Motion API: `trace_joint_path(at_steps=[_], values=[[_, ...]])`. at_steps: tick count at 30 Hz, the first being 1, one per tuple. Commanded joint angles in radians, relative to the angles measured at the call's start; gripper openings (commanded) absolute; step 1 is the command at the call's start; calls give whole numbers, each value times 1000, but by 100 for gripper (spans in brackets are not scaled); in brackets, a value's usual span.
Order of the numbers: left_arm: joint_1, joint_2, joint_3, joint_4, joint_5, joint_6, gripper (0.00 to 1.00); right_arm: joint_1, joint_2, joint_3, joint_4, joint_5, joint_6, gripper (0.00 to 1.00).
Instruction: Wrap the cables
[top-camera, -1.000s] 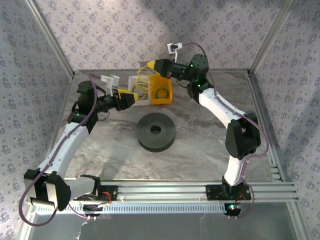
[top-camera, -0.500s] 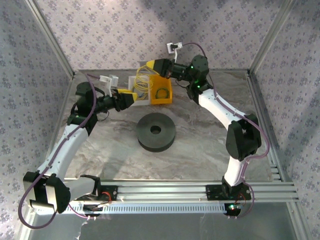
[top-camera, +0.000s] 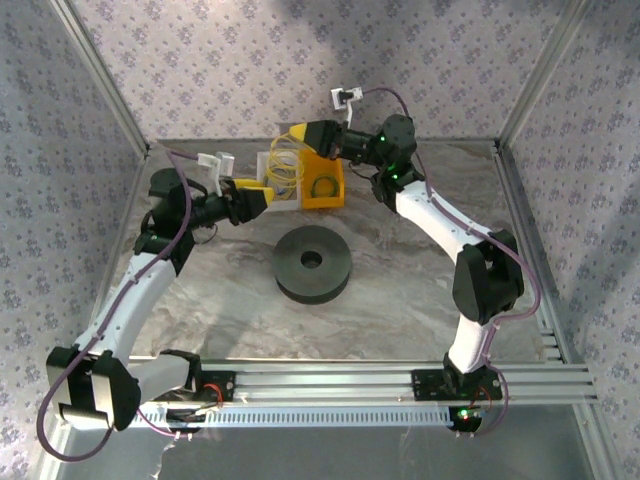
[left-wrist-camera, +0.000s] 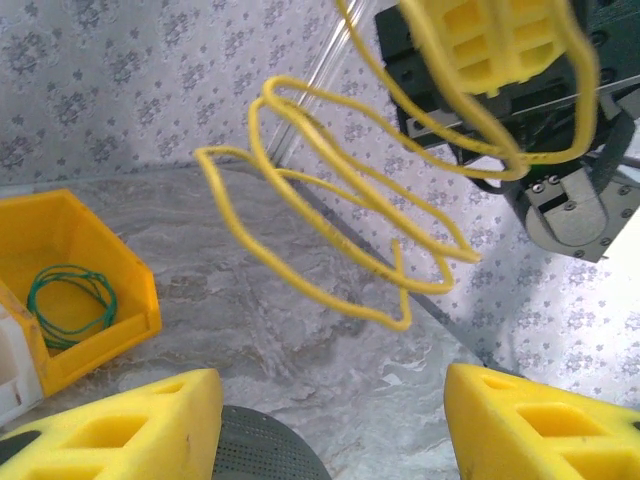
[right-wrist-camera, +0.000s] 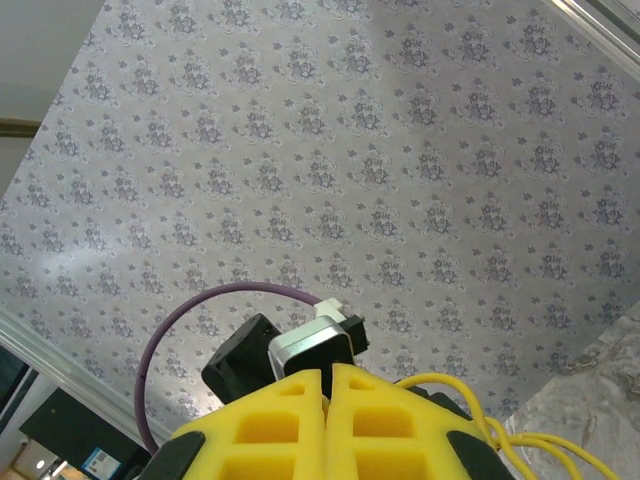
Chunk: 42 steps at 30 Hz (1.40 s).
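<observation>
the right gripper (right-wrist-camera: 328, 385) has its two yellow fingers pressed together on the cables (top-camera: 285, 158); the thin yellow loops hang in the air from it, in front of the white box (top-camera: 322, 185); the left gripper (left-wrist-camera: 330, 400) is spread wide just under the loops, not touching them; the dark round spool (top-camera: 312, 263) lies nearer.

Dark grey round spool (top-camera: 312, 263) lies flat on the marbled grey worktop (top-camera: 400, 300), centre hole up. An open yellow bin (top-camera: 323, 182) stands behind it toward the back wall, apart from the spool. Floral-patterned walls (top-camera: 230, 70) on three sides. Aluminium rails (top-camera: 400, 380) run along the near edge.
</observation>
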Motion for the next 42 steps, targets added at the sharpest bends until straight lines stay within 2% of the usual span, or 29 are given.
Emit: trace_joint_path(at_steps=[1, 25, 33, 42], values=[[7, -25, 2, 81, 38, -12, 61, 10, -34, -5, 70, 12, 23, 0], [49, -23, -5, 177, 8, -68, 53, 68, -24, -56, 145, 41, 77, 0], [60, -29, 2, 191, 1, -80, 38, 71, -8, -65, 158, 44, 85, 0], [62, -29, 9, 209, -9, -93, 18, 77, 6, -68, 163, 43, 88, 0]])
